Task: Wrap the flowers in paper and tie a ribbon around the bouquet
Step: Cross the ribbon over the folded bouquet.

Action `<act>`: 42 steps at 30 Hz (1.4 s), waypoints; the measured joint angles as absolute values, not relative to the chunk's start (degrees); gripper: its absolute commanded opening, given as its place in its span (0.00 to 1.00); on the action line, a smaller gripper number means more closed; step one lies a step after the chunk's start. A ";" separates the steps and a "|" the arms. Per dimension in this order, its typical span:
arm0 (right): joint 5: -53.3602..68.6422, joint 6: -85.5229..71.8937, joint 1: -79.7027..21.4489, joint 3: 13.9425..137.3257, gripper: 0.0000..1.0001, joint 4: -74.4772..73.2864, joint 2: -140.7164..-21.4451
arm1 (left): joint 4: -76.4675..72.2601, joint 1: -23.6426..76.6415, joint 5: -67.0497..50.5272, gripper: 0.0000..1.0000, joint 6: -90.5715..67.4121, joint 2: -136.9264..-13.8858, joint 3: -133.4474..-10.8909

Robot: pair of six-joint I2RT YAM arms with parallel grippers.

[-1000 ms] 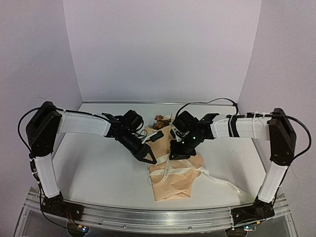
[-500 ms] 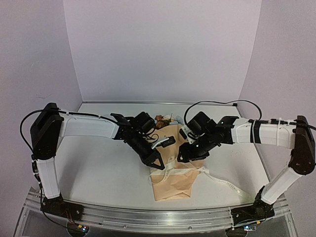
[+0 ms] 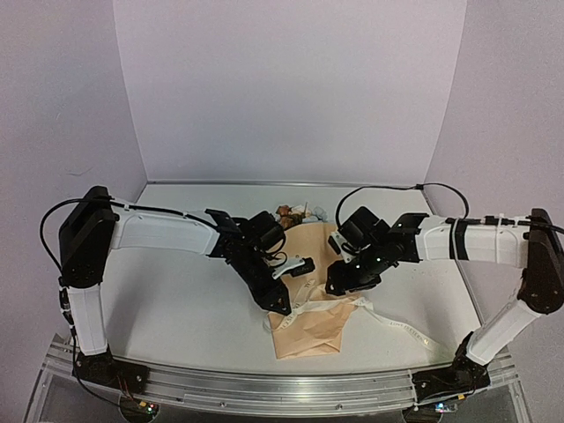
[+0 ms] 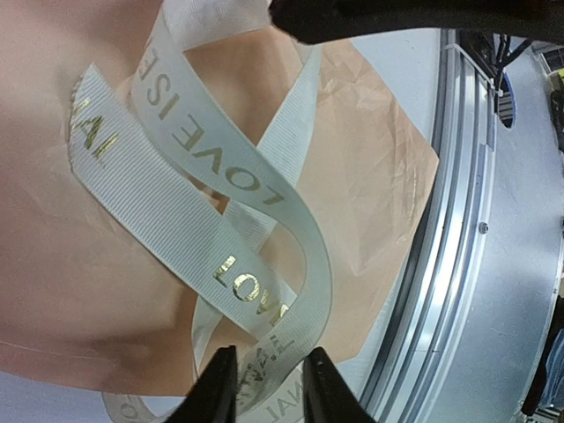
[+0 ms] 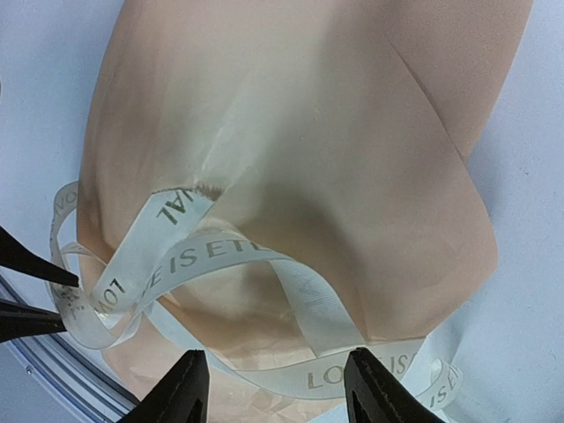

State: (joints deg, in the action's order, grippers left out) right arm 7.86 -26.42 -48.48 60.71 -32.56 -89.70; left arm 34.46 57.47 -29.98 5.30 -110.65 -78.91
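The bouquet lies on the table as a peach-tan paper (image 3: 308,330) cone, with the flowers (image 3: 295,212) poking out at its far end. The cream ribbon (image 3: 328,307) crosses the paper in loose loops and trails off to the right. My left gripper (image 3: 280,305) hangs over the paper's left edge. In the left wrist view its jaws (image 4: 269,389) stand a little apart, with a strand of ribbon (image 4: 176,194) running between them over the paper (image 4: 370,176). My right gripper (image 3: 337,286) (image 5: 275,392) is open wide above the ribbon (image 5: 211,256) and paper (image 5: 291,115), holding nothing.
An aluminium rail (image 3: 291,388) (image 4: 458,220) runs along the near table edge, close below the paper's end. Purple walls close in the back and both sides. The ribbon's loose tail (image 3: 405,329) lies on the table to the right.
Both grippers have opened. The left one has moved nearer and slightly right, to the ribbon at the paper's left edge. The right arm has drawn back, its gripper shifting right.
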 measured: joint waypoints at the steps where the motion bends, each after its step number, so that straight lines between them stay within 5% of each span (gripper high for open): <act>1: 7.76 -26.51 -48.18 60.36 0.54 -32.52 -89.42 | 34.42 57.53 -29.61 0.39 5.44 -110.63 -78.51; 13: 6.94 -27.05 -46.52 58.56 0.54 -32.17 -86.81 | 32.44 57.82 -27.04 0.49 4.80 -105.39 -75.20; 42: 3.00 -27.92 -43.42 46.15 0.61 -31.73 -72.16 | 31.42 60.32 -15.03 0.45 0.02 -117.71 -88.17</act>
State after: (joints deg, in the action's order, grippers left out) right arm 3.00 -27.92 -43.42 46.15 -31.73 -72.16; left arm 31.42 60.32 -15.03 0.02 -117.71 -88.17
